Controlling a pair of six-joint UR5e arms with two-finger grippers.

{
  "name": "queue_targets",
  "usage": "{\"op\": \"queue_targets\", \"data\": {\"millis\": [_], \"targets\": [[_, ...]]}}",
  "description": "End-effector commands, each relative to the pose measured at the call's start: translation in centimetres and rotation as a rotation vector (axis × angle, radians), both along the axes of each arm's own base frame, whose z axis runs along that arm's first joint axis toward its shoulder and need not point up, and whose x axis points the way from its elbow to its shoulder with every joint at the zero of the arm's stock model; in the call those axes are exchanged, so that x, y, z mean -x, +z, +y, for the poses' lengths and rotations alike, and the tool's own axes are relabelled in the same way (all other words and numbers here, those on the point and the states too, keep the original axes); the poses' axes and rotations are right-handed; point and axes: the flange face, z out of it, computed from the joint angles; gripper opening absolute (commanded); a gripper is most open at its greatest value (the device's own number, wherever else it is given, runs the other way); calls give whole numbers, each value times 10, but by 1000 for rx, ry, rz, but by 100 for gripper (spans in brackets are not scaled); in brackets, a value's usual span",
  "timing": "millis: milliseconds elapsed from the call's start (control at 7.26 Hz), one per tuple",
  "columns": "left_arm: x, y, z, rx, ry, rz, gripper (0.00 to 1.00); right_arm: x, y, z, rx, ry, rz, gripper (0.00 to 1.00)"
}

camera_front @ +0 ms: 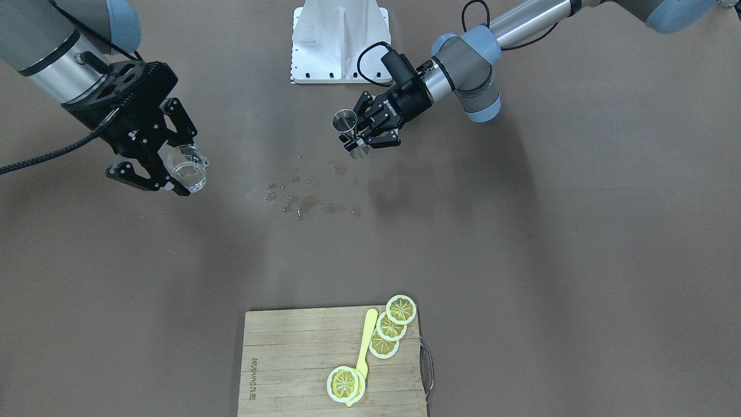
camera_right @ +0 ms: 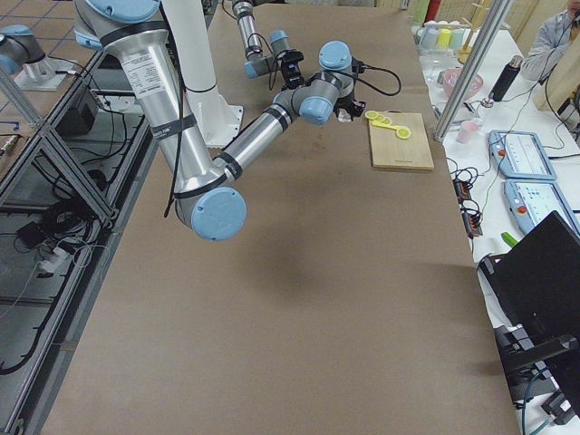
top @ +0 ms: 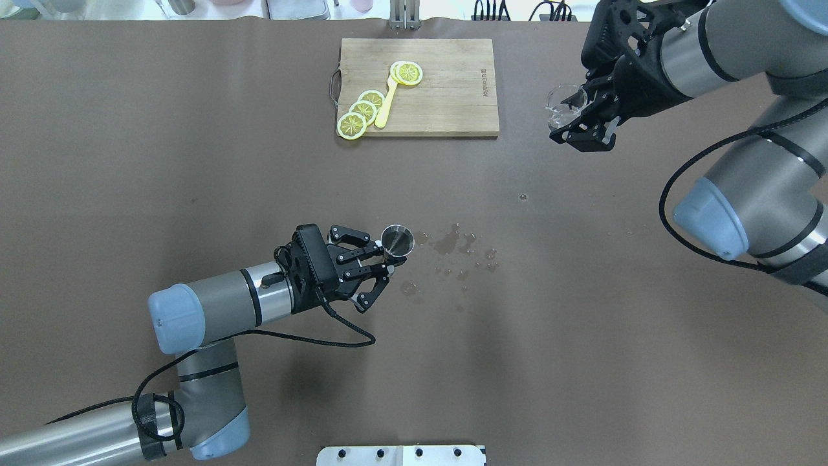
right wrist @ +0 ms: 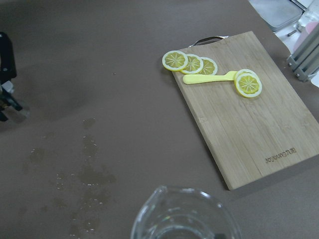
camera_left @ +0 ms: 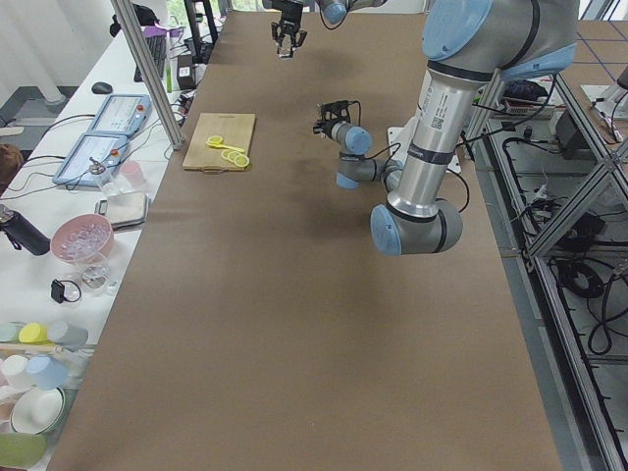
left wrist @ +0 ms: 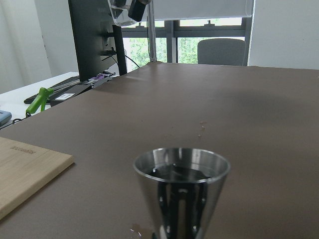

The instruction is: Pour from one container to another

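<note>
My right gripper (camera_front: 173, 174) (top: 572, 120) is shut on the clear glass cup (camera_front: 186, 168) (top: 560, 107), holding it high above the table; its rim fills the bottom of the right wrist view (right wrist: 182, 214). My left gripper (camera_front: 358, 136) (top: 388, 262) is shut on the waist of the steel hourglass jigger (camera_front: 345, 123) (top: 397, 239), held upright well above the table. In the left wrist view the jigger (left wrist: 181, 186) shows dark reflections near its brim. The two vessels are far apart.
Spilled droplets (camera_front: 301, 200) (top: 456, 249) wet the brown table by the jigger. A wooden cutting board (camera_front: 289, 359) (top: 446, 90) carries lemon slices (top: 362, 113) and a yellow spoon (top: 386, 103). A white mount plate (camera_front: 340, 40) sits at the robot's base.
</note>
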Motion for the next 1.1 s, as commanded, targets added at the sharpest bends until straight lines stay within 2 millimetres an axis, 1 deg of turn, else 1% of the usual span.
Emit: {"op": "queue_targets", "data": {"millis": [0, 138, 275, 413, 688, 826, 964], "targets": [[4, 0, -6, -14, -18, -7, 0, 30, -20, 32, -56, -83, 19, 0], [3, 1, -7, -13, -18, -10, 0, 46, -24, 44, -128, -151, 47, 0], [3, 1, -7, -13, -18, -10, 0, 60, -30, 53, -151, -189, 45, 0], [3, 1, -7, -14, -18, -11, 0, 79, -38, 62, -177, -232, 42, 0], [3, 0, -7, -18, -20, -11, 0, 92, -65, 58, -180, -240, 63, 0], [3, 1, -7, -18, -20, -13, 0, 102, -68, 62, -196, -244, 79, 0], [2, 1, -7, -17, -20, -14, 0, 113, -76, 64, -193, -244, 98, 0]]}}
